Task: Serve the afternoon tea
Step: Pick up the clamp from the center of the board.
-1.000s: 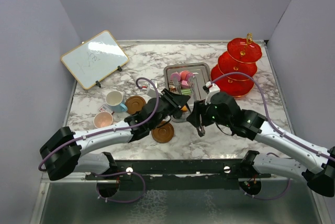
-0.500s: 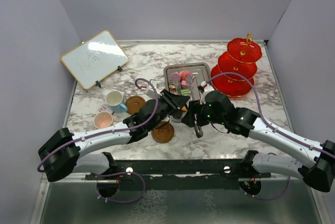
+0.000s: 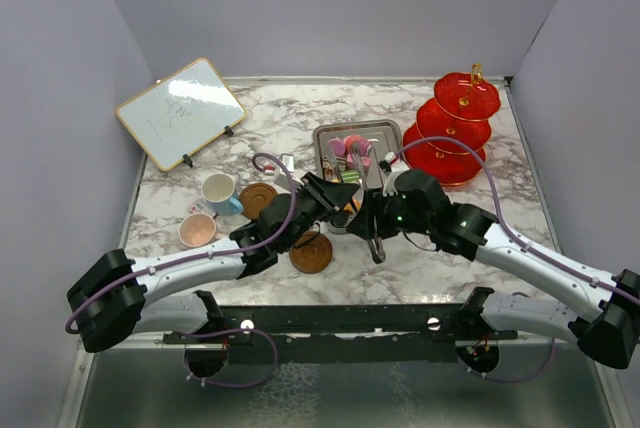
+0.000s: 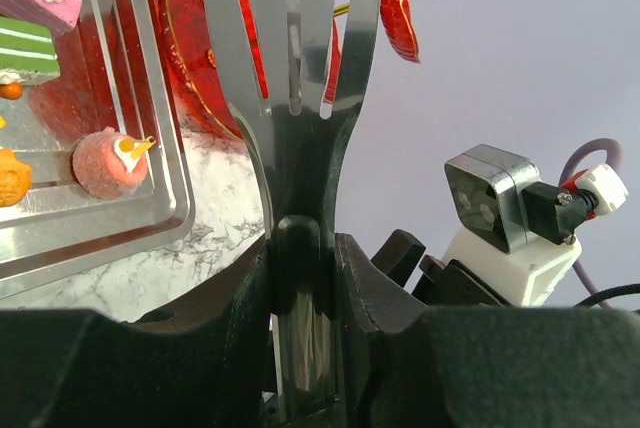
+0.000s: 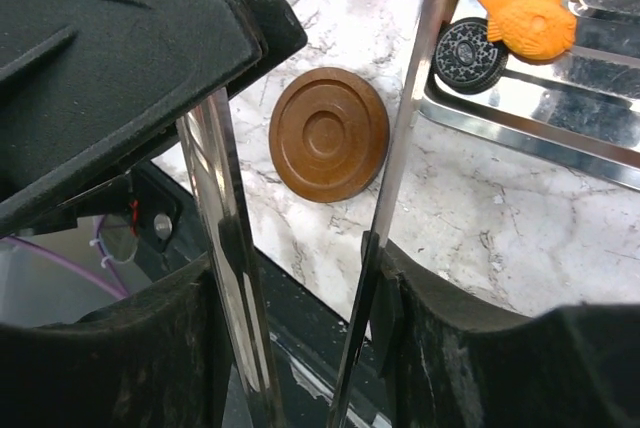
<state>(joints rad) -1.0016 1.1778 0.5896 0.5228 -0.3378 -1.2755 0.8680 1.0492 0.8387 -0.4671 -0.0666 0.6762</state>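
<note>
Nothing is served yet: cake pieces (image 3: 350, 150) lie in the steel tray (image 3: 380, 133), the red stand (image 3: 452, 133) beside it looks bare; tongs (image 5: 212, 178) held spread

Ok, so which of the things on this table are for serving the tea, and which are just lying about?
For the tea: cake pieces, red three-tier stand, blue cup, pink cup, far brown saucer, near brown saucer, metal tongs.
Lying about: steel tray, whiteboard.
</note>
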